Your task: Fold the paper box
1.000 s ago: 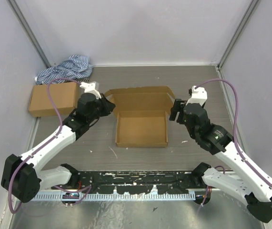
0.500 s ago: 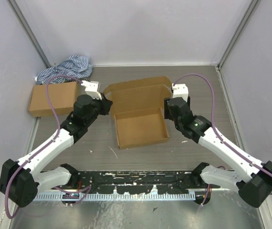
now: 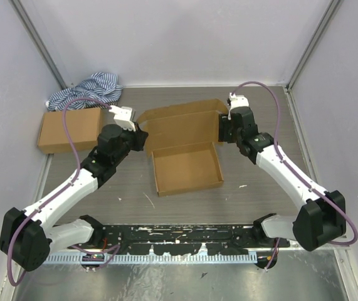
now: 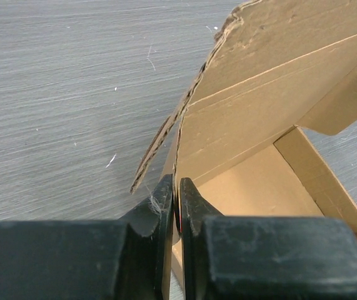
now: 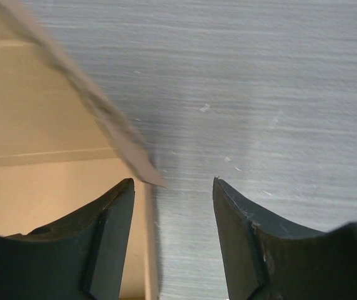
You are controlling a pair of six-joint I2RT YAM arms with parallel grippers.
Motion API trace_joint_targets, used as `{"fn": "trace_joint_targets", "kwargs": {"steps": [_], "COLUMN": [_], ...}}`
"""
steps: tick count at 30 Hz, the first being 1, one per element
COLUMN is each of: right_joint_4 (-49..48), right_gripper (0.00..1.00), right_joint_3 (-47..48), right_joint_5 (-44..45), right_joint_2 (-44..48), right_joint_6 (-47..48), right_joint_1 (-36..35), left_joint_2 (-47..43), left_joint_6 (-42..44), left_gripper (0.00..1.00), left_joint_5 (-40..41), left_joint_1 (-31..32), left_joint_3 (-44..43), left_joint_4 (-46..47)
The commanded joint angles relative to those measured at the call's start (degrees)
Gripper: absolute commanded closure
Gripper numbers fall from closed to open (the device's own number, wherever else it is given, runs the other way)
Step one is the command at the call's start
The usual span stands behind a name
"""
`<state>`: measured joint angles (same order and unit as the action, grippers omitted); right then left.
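You are working what should be a light, stiff, crease-prone paper box [image 3: 188,164] mid table [image 3: 185,207], left gripper [image 4: 177,200] clamping its left rear corner, right gripper [image 5: 173,190] hanging open at the lid's right flap, probably the best hold.

Grey wood-grain tabletop [image 3: 166,97], plain pale lavender back wall [image 3: 179,37], matching left wall [image 3: 3,94] and right wall [image 3: 348,94], aluminium corner posts [image 3: 37,41], metal sheet [image 3: 166,285] along near edge, soft even light
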<state>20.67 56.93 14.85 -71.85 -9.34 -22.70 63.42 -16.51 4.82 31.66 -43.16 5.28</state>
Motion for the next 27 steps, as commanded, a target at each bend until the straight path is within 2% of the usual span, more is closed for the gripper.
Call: {"fn": "trace_joint_targets", "kwargs": {"steps": [1,5,9,14,19,27], "right_joint_4": [-4.5,-3.4,-2.5,-4.1,-7.6,-9.7], "right_gripper": [0.43,0.54,0.73,0.94,0.99,0.99], "right_joint_3": [5.8,8.5,9.0,4.3,-3.9,-12.8], "right_joint_5": [-9.9,-11.8,-9.4,-8.0,-3.8,10.8], "right_joint_2": [-1.6,-3.8,-4.7,-1.2,5.6,12.2], "right_joint_6": [2.9,3.4,1.8,-2.6,-7.7,-12.2], "right_joint_1": [-0.2,-0.2,-0.2,-0.6,-3.3,-13.1], "left_joint_2": [0.1,-0.2,-0.5,-0.9,-1.6,-1.9], "left_joint_6": [0.6,0.4,-0.2,-3.7,-10.0,-16.4], "left_gripper": [0.86,0.88,0.89,0.91,0.94,0.93], "left_joint_5": [-0.9,-1.0,-0.8,-0.1,0.7,2.4], "left_joint_1": [0.2,0.2,0.4,1.0,1.8,5.7], "left_joint_3": [-1.4,-1.5,-1.8,-1.9,-1.1,0.2], "left_joint_4": [2.3,1.7,0.6,-0.3,-1.0,-0.7]}}
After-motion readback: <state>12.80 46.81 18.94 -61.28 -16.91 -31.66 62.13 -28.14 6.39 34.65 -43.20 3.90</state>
